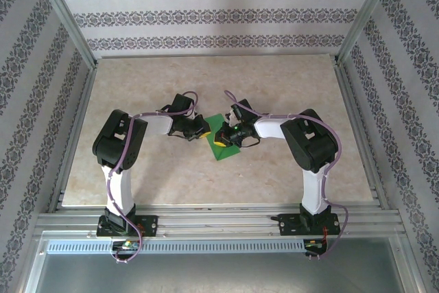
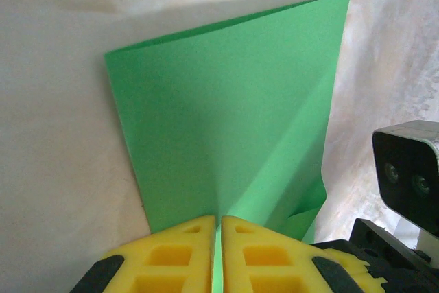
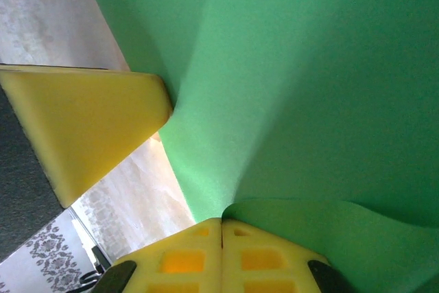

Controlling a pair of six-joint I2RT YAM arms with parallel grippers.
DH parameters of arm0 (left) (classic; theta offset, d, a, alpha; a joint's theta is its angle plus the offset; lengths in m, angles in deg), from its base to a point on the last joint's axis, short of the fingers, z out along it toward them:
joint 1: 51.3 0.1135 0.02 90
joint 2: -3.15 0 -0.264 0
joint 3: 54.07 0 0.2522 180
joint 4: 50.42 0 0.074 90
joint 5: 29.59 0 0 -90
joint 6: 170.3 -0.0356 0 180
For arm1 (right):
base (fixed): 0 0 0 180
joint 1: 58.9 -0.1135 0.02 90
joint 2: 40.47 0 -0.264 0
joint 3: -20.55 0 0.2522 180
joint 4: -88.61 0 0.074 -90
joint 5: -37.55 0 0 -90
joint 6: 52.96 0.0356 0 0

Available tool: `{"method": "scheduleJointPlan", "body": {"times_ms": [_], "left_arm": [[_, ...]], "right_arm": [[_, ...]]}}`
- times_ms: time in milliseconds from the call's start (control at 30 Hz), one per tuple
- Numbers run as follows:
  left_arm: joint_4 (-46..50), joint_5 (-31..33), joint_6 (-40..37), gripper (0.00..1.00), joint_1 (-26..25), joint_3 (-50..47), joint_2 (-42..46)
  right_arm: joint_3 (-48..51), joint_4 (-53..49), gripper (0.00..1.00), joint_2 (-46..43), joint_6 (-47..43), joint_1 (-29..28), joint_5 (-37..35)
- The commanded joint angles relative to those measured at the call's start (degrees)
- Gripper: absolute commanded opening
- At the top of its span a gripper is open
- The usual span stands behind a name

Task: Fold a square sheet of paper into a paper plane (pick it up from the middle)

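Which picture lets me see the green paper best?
The left wrist view: the green paper spreads out there, edges and creases plain. The top view has it small and far away. The right wrist view is so close that its edges run off the picture.

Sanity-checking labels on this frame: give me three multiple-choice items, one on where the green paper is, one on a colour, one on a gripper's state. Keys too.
1. Where is the green paper?
A) middle of the table, between the two grippers
B) at the far left corner
C) hanging off the near edge

2. What colour are the left gripper's fingers?
A) red
B) white
C) yellow

3. How is the right gripper?
A) open above the paper
B) shut on the paper
C) shut on nothing

Key: 1 A, the top view shows it between both wrists; 2 C, the left wrist view shows yellow foam; 3 B, its fingers meet with the green sheet pinched between them.
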Motion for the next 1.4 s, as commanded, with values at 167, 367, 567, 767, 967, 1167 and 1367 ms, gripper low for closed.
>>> {"method": "scheduleJointPlan", "body": {"times_ms": [167,367,567,767,967,1167,1367], "left_arm": [[4.22,2.77,0.28,0.15,-0.19,-0.26,3.82],[7.42,9.38,-0.23,0.18,0.02,-2.85,10.35],[6.22,7.35,-0.46,0.19,-0.25,-5.3,12.06],[5.59,6.37,0.0,0.19,-0.89,-7.41,13.59],[5.07,6.11,0.47,0.18,-1.14,-8.85,14.83],[4.29,5.14,1.01,0.18,-2.34,-9.02,14.42],[2.93,4.22,1.97,0.16,-3.59,-9.06,13.73]], "right_arm": [[-0.04,-4.57,0.25,2.17,-0.11,-0.35,-3.32],[0.05,-4.59,0.29,1.82,-0.07,-0.34,-3.32],[0.31,-4.62,0.34,1.41,-0.48,-0.26,-3.32],[0.59,-4.77,0.35,1.24,-0.65,-0.26,-3.54],[0.98,-5.09,0.39,1.44,-0.7,-0.09,-3.76],[1.35,-5.42,0.16,1.63,-0.75,0.09,-4.35],[1.32,-6.61,0.05,1.9,-1.1,0.09,-5.17]]}}
